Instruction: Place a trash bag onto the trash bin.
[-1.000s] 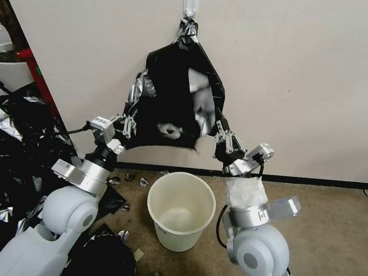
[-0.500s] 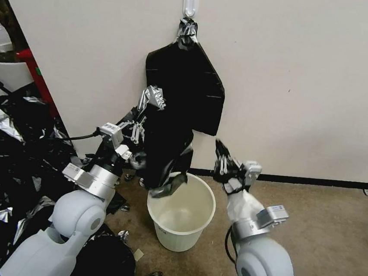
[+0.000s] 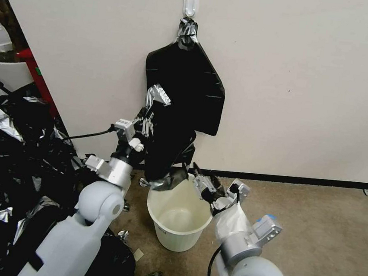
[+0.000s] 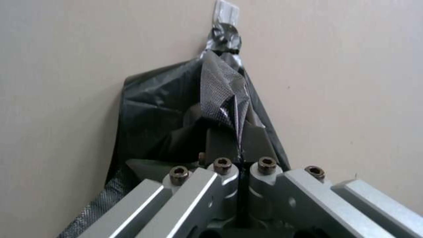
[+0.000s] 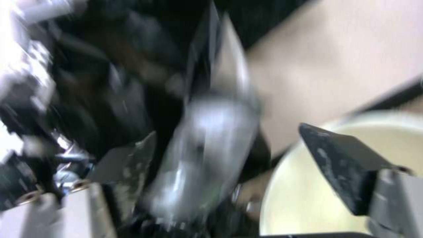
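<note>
Meanwhile, our left gripper (image 3: 147, 125) clamped the upper edge of the trash bag (image 3: 168, 151), which hung against the wall with its lower end draped over the rear rim of the trash bin (image 3: 180, 212), while our right gripper (image 3: 199, 179), fingers spread, hovered beside the bag over the bin

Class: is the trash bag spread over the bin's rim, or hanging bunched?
Hanging bunched. The trash bag dangles from the left gripper, its lower end just at the trash bin rim.
</note>
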